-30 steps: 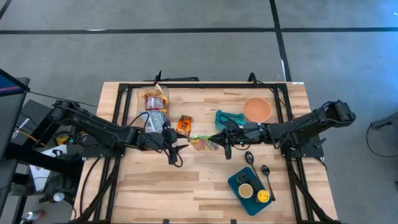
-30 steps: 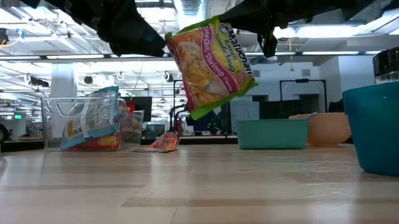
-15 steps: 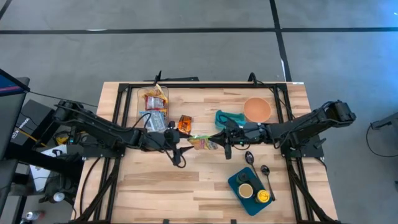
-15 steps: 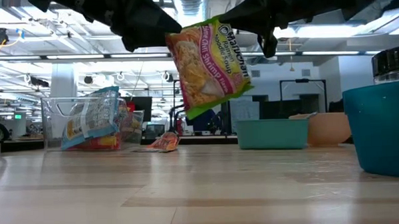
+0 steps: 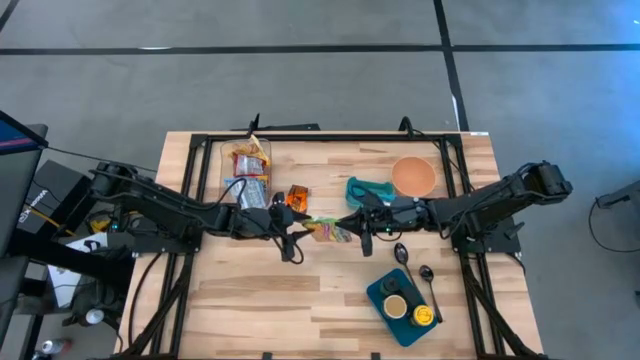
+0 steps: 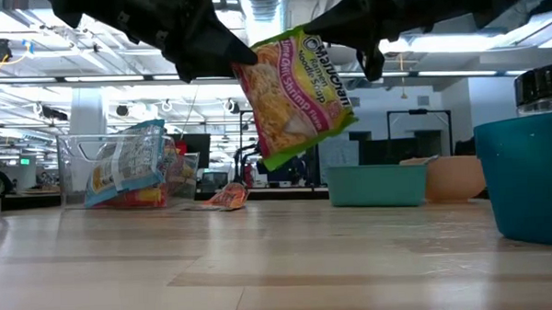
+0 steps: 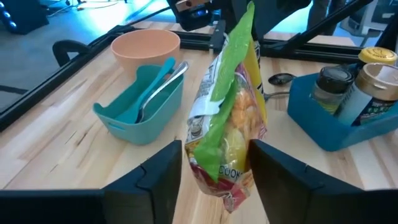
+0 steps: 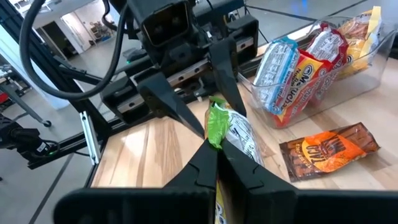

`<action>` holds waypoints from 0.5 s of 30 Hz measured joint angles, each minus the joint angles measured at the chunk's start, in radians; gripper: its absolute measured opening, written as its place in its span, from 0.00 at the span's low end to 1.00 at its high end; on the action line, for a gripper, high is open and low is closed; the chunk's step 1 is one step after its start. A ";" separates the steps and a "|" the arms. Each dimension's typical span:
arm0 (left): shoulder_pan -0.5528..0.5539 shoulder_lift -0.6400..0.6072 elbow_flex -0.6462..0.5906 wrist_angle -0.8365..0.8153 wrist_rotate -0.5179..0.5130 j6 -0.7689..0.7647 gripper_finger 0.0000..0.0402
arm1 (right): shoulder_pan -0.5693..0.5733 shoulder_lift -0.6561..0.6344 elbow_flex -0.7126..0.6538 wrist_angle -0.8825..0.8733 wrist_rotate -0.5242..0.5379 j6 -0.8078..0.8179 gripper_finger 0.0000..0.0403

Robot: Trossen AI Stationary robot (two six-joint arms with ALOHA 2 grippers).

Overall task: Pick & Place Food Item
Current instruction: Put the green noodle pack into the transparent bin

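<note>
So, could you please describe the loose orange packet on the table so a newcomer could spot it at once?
Start at the clear bin of snack packs at the table's far left. Just to its right, toward the middle, the orange packet lies flat on the bare wood. Unlike the binned packs and the noodle packet held in the air, it lies alone.

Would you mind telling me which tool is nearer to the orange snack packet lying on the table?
Left. The left tool is just beside the orange snack packet, toward the table's front. The right tool is farther off, beyond the noodle packet it holds.
</note>
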 joint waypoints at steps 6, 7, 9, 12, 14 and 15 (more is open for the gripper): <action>0.000 0.000 0.000 -0.001 0.000 0.002 0.33 | 0.000 0.000 0.000 -0.014 0.000 0.000 0.00; 0.000 0.000 0.000 0.000 0.000 0.002 0.31 | 0.000 0.000 0.000 -0.014 0.000 0.000 0.00; 0.000 0.000 0.000 -0.001 0.000 0.002 0.27 | 0.000 0.000 0.000 -0.014 0.000 0.000 0.00; 0.000 0.000 0.000 -0.001 0.000 0.002 0.22 | 0.000 0.000 0.000 -0.014 0.000 0.000 0.00; 0.000 0.000 0.000 -0.001 0.000 0.000 0.19 | 0.000 0.000 0.000 -0.014 0.000 0.000 0.00; 0.000 0.000 0.000 -0.001 0.000 0.000 0.18 | 0.000 0.000 0.000 -0.014 0.000 0.000 0.00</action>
